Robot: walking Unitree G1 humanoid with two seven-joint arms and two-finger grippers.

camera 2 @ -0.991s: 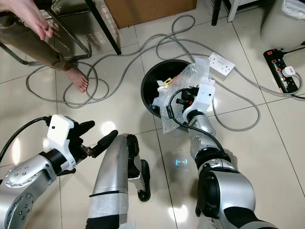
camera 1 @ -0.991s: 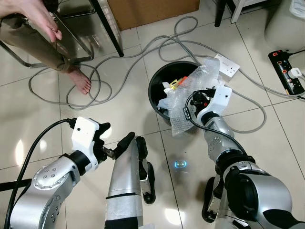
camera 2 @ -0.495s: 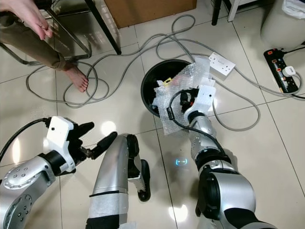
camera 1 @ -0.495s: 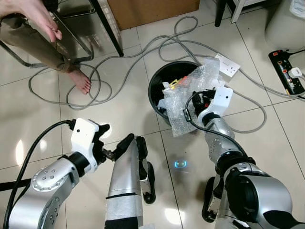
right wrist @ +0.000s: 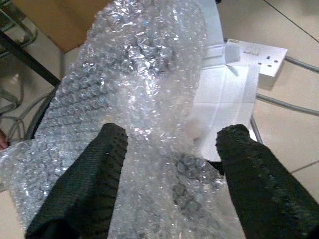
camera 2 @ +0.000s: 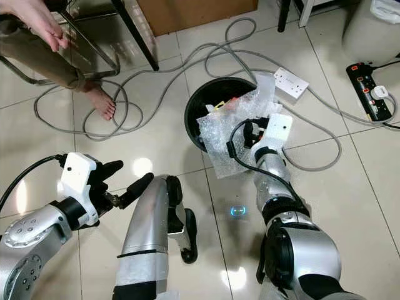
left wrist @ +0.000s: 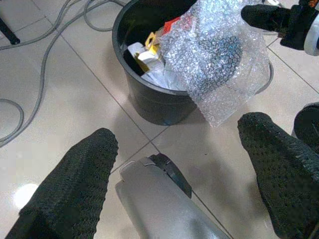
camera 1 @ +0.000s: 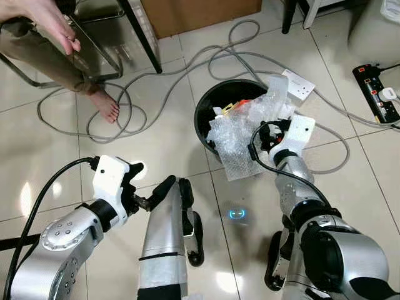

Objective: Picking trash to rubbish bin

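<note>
Since half a second ago, right gripper [right wrist: 169,169] has drawn back from the bin [camera 1: 206,119], fingers now spread, wrap released. Wrap [camera 1: 247,134] drapes over bin rim, partly hanging outside: drop likely incomplete. Left gripper [left wrist: 179,164] idle, fingers apart, holding nothing.

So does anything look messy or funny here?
Yes. The bubble wrap isn't properly in the bin: it drapes over the rim and hangs down outside. The right gripper is open beside it.
</note>
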